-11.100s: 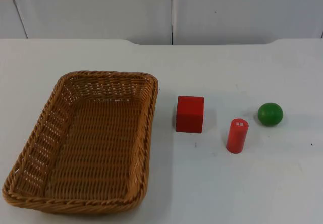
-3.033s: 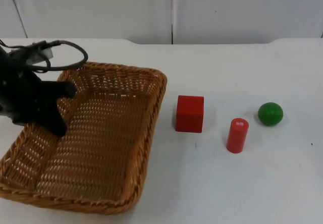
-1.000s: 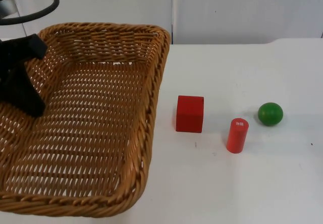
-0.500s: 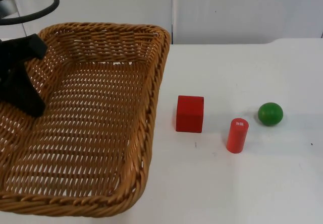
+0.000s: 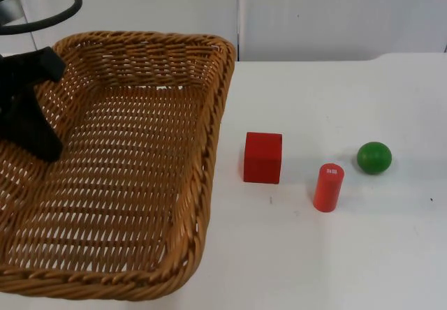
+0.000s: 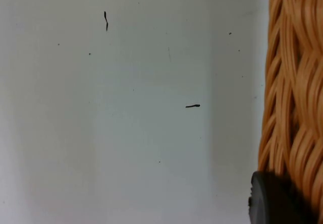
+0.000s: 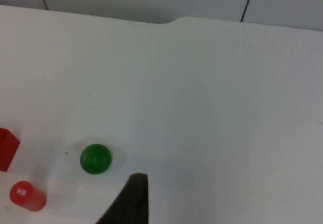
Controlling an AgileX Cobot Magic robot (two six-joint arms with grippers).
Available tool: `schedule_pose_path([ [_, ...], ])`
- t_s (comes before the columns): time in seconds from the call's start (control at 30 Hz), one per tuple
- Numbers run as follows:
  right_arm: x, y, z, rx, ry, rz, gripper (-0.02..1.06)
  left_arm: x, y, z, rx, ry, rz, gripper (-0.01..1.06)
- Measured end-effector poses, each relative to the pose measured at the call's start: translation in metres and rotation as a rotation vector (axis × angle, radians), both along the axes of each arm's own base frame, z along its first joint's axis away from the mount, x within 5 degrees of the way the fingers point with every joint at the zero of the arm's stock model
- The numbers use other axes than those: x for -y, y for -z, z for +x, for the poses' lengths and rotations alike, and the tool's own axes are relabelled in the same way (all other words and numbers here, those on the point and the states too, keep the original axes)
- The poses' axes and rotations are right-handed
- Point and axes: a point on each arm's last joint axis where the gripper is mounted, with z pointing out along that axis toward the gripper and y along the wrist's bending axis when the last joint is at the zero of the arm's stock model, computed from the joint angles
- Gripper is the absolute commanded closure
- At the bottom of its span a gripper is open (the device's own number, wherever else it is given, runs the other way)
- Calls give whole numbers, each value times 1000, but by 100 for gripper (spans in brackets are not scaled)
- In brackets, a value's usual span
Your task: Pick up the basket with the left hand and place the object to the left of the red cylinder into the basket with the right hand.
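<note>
My left gripper [image 5: 38,146] is shut on the left rim of the brown wicker basket [image 5: 211,149] and holds it raised off the table, looming large at the left. In the left wrist view the woven rim [image 6: 295,82] runs beside a black fingertip [image 6: 272,201]. The red cube [image 5: 263,157] sits on the table just left of the upright red cylinder [image 5: 328,187]. My right gripper waits high, open and holding nothing; one of its fingertips [image 7: 130,199] shows at the bottom of the right wrist view.
A green ball [image 5: 374,157] lies right of and slightly behind the cylinder, also seen as the ball [image 7: 96,158] in the right wrist view. The white table [image 5: 335,254] ends at the grey partition wall [image 5: 335,17].
Since the first frame the left gripper has taken the basket's left rim and lifted it up toward the camera. Over the last second nothing has moved.
</note>
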Motion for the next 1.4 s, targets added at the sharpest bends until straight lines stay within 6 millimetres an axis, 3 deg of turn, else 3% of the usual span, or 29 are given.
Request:
schedule_pose_path([
  [0.17,-8,9,50,-109,-71,-26,-1,0,0,0,3,-2,1,105],
  [0.2,-8,9,50,-109,-71,-26,-1,0,0,0,3,-2,1,105],
  [0.37,-35,31,93,-209,-218,-95,-1,0,0,0,5,-3,2,105],
  [0.4,-35,31,93,-209,-218,-95,-1,0,0,0,5,-3,2,105],
  [0.53,-73,49,119,-255,-364,-151,-1,0,0,0,5,-3,2,105],
  [0.57,-73,49,119,-255,-364,-151,-1,0,0,0,5,-3,2,105],
  [0.63,-96,66,133,-287,-459,-194,-1,0,0,0,5,-3,2,105],
  [0.7,-104,72,137,-291,-497,-215,-1,0,0,1,5,-3,2,105],
  [0.87,-139,117,153,-314,-716,-303,-1,0,0,1,8,-4,3,105],
  [1.17,-161,167,167,-296,-953,-269,-1,0,0,1,10,-5,3,105],
  [1.4,-169,194,172,-301,-1021,-237,-1,0,0,1,10,-5,3,105],
])
